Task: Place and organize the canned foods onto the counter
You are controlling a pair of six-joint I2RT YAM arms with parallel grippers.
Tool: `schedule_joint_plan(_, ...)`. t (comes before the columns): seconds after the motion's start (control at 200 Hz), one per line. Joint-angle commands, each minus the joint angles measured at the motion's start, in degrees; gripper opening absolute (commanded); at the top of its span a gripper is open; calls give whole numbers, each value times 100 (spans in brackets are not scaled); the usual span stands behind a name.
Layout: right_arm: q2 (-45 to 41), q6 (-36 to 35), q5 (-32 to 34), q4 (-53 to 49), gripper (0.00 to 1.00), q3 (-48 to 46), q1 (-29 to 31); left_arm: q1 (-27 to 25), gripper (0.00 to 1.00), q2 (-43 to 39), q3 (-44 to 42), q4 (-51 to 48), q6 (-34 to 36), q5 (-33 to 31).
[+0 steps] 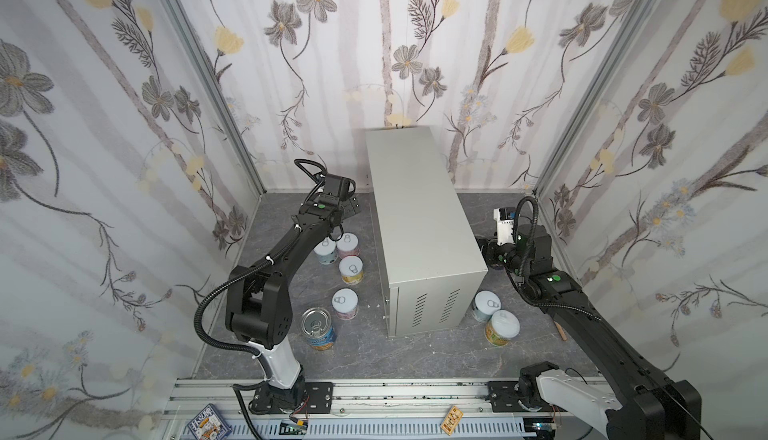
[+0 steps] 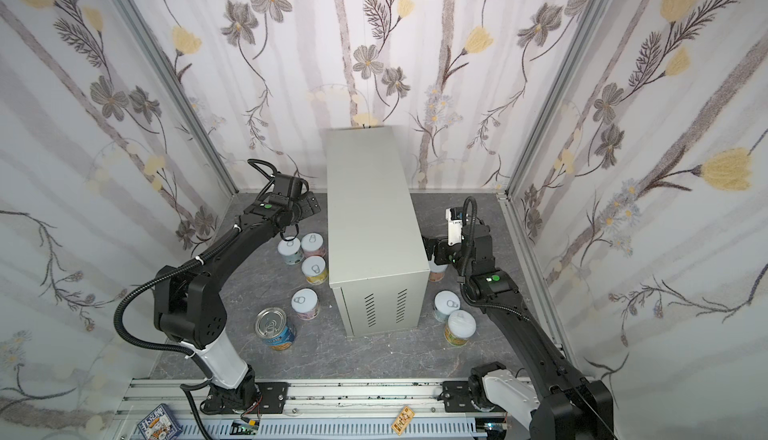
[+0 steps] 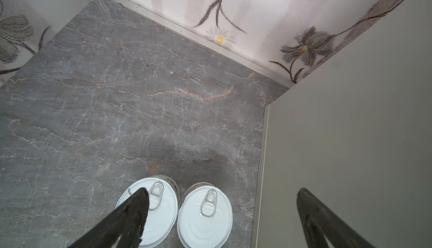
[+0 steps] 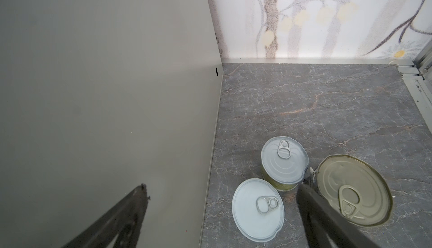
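The counter (image 1: 415, 218) is a tall beige cabinet box with a bare flat top. Left of it on the floor stand several short white-lidded cans (image 1: 351, 269) and a taller blue can (image 1: 318, 328). My left gripper (image 1: 336, 232) hangs open above the two rearmost cans (image 3: 152, 211) (image 3: 205, 216), one finger over the first lid. To the right of the counter stand several short cans (image 1: 486, 305) (image 1: 502, 328). My right gripper (image 4: 222, 189) is open beside the counter's side wall (image 4: 105, 94), above two short cans (image 4: 258, 209) (image 4: 284, 162) and a metal-topped can (image 4: 353, 188).
The dark marbled floor (image 1: 415, 355) is enclosed by flowered walls on three sides, with an aluminium rail (image 1: 395, 392) along the front. A thin wooden handle (image 1: 561, 331) shows beside the right arm. Behind the left cans lies open floor (image 3: 117, 94).
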Motion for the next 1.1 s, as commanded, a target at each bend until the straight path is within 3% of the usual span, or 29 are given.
schedule_joint_plan(0.0, -154, -172, -210, 9, 100, -86, 105, 15, 100, 122, 195, -61, 66, 4)
schedule_joint_plan(0.54, -266, -622, -356, 63, 100, -104, 837, 5, 100, 831, 1115, -471, 382, 341)
schedule_joint_plan(1.094, -352, -533, -58, 410, 100, -244, 910, -60, 100, 1637, 2072, -715, 481, 753)
